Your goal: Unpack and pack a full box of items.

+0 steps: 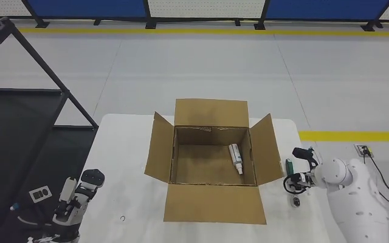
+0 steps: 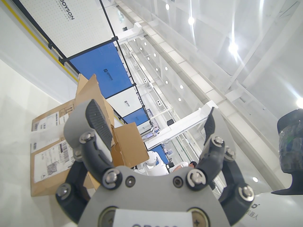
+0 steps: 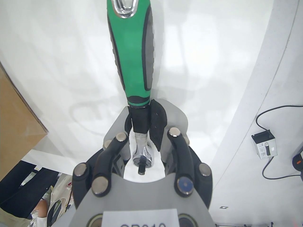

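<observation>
White table (image 1: 121, 158) is seen with an open cardboard box (image 1: 211, 113) at its middle, all four flaps folded outward. One white tube (image 1: 236, 158) is left lying inside, against the box's right wall.

The right gripper (image 3: 142, 119) is opening around the black neck of a ratchet wrench (image 3: 130, 48), between the green handle and the chrome head. The wrench is low, just right of the box; contact with the table surface cannot be told.

The left gripper (image 2: 153, 119) is parked at the table's near left corner, well apart from the box, tilted up toward the ceiling, fingers (image 2: 97, 119) spread wide with nothing between them.

Pale grey floor is marked by a yellow line (image 1: 200, 30) in front of blue partition panels (image 1: 85, 7). A black frame (image 1: 48, 79) is placed left of the table. A small adapter with a cable (image 3: 264, 146) is noted on the floor to the right. Round ceiling lights (image 2: 191, 20) are visible overhead.
</observation>
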Motion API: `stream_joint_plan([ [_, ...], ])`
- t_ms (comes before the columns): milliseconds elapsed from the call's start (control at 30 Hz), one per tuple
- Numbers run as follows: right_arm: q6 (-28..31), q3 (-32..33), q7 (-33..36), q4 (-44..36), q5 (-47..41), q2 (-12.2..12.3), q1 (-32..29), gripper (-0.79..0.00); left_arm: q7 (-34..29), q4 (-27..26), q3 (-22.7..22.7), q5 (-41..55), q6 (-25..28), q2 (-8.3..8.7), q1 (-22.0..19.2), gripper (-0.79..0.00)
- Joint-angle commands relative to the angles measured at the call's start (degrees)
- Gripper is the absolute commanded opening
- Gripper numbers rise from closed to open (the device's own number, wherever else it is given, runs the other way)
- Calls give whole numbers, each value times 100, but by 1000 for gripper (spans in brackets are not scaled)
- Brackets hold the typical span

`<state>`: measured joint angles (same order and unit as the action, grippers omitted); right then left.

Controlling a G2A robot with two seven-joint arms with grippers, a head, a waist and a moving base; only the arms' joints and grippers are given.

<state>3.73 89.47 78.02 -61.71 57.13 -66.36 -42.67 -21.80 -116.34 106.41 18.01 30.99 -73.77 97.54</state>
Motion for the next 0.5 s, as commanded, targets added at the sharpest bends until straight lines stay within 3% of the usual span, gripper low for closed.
stream_joint_plan([
  [0,-55,13,24,-172,25,22,-30,-468,0,0,0,0,0,0,0,0],
  [300,-684,327,153,-2044,70,129,-426,-446,0,0,0,0,0,0,0,0],
  [333,-850,402,94,-2398,125,140,-483,-422,0,0,0,0,0,0,0,0],
  [367,-993,439,64,-2739,155,146,-578,-228,0,0,0,0,0,0,0,0],
  [400,-1054,467,26,-3142,162,151,-664,-200,0,0,0,0,0,0,0,0],
  [433,-1124,512,-33,-3550,129,155,-737,-286,0,0,0,0,0,0,0,0],
  [467,-1186,541,-42,-3909,140,160,-825,-296,0,0,0,0,0,0,0,0],
])
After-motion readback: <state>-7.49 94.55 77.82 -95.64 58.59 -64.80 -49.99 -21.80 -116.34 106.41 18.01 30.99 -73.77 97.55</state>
